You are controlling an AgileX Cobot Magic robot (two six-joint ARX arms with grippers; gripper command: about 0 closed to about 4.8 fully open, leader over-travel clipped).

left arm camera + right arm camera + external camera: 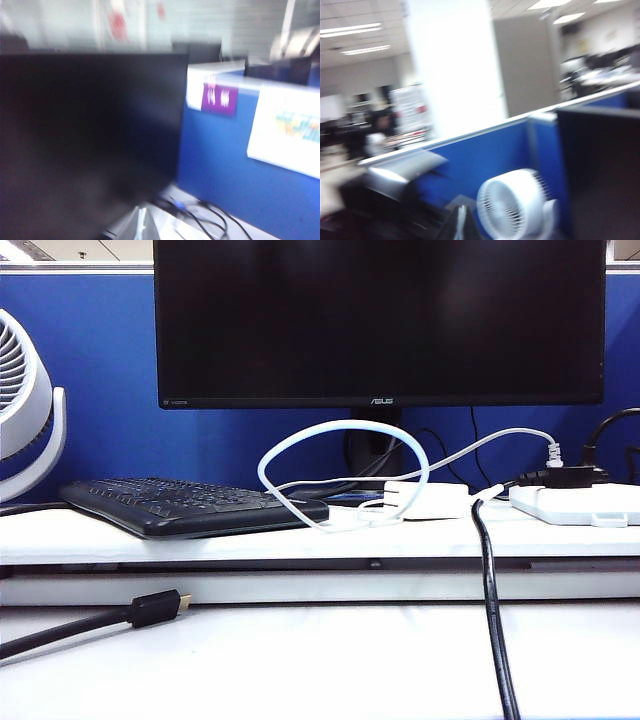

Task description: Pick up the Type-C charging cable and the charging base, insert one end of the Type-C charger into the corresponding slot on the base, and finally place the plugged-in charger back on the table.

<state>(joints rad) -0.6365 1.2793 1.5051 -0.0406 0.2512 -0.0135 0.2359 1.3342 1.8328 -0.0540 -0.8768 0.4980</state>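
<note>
Both the left pincer and right pincer were clenched and empty, raised toward the monitor and fan, while the looped Type-C charging cable and charging base lay below on the counter's shelf step.

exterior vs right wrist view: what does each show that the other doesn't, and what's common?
Exterior only: Type-C charging cable looped above the charging base on the table, keyboard, power strip; no arm in view.
Right wrist only: right end effector, shut and empty, raised above the desk; office ceiling lights behind.
Both: white fan, blue partition, black monitor.
</note>
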